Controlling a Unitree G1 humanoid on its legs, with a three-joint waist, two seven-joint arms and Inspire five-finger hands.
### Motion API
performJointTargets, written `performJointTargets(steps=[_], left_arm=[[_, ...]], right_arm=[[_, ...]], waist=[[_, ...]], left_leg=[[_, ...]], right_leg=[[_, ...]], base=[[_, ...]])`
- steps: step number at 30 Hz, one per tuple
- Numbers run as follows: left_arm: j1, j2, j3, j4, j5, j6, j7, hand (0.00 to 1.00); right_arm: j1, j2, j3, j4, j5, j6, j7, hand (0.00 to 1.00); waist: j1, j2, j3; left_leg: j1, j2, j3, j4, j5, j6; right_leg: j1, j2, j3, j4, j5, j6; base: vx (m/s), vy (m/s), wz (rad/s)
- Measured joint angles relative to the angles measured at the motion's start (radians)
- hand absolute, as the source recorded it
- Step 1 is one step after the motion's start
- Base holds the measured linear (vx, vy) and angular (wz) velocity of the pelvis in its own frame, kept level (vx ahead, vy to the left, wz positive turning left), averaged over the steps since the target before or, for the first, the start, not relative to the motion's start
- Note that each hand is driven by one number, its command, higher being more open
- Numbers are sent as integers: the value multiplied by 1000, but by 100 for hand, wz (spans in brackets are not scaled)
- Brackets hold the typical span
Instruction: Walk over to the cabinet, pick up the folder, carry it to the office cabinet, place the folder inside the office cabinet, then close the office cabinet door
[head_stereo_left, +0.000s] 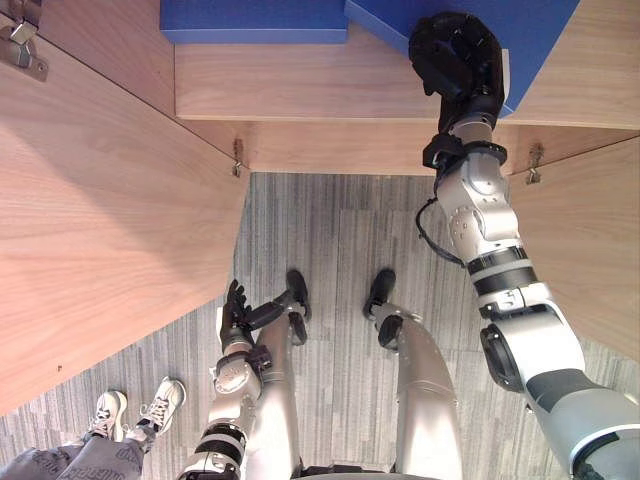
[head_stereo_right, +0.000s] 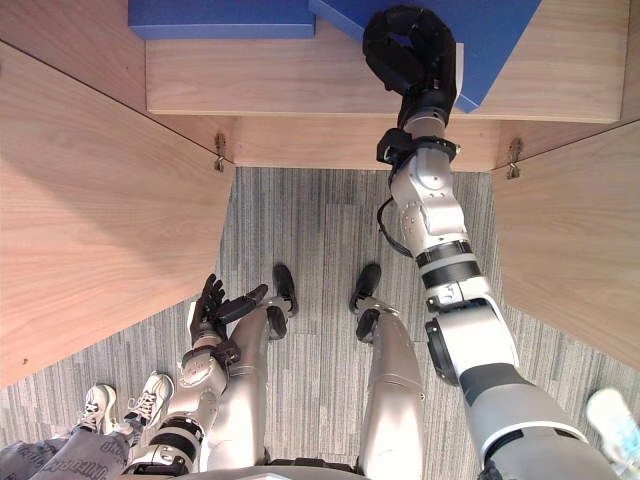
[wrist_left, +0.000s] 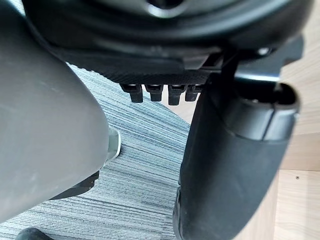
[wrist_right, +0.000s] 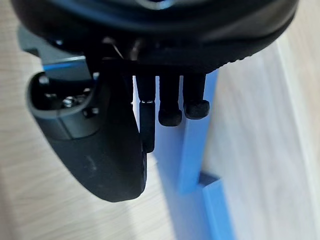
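The right hand (head_stereo_left: 455, 55) is closed, empty, on top of the folder (head_stereo_left: 530, 30) on the shelf (head_stereo_left: 300, 95), so I think it should push it right in, flat, before moving away; the left hand (head_stereo_left: 235, 315) hangs loose.

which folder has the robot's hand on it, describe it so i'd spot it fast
Look inside the open wooden cabinet, on its shelf. Two blue folders lie there, and the right folder sits under the right hand, whose fingers are curled shut. It lies at an angle, while the left folder sits square and untouched.
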Motion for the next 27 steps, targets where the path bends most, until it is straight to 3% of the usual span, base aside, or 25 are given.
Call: performJointTargets(steps=[8,18,23,27], left_arm=[[-3,-15,11,5,0,-11,19,100],[-7,-14,-13,10,0,-17,43,100],[-23,-24,-33,6,3,-25,65,100],[-24,-38,-33,-2,3,-26,83,100]], right_arm=[[-155,21,34,221,-132,63,-16,0],[-317,21,135,395,-221,93,-92,0],[-345,-34,121,402,-262,110,-209,0],[-356,-61,-11,397,-264,118,-300,0]], waist=[[7,0,0],[11,1,-1],[20,1,-1],[23,2,-1]], left_leg=[[0,2,-2,-3,-1,1],[-5,-4,-6,-14,1,0],[-34,-33,-17,-57,35,3],[-38,-49,-17,-76,47,7]], right_leg=[[7,3,-5,-8,0,0],[2,-1,-11,-9,0,0],[-33,-26,-26,-8,0,0],[-41,-40,-27,-7,0,0]], base=[[0,0,0],[0,-3,2],[16,2,17],[26,11,10]])
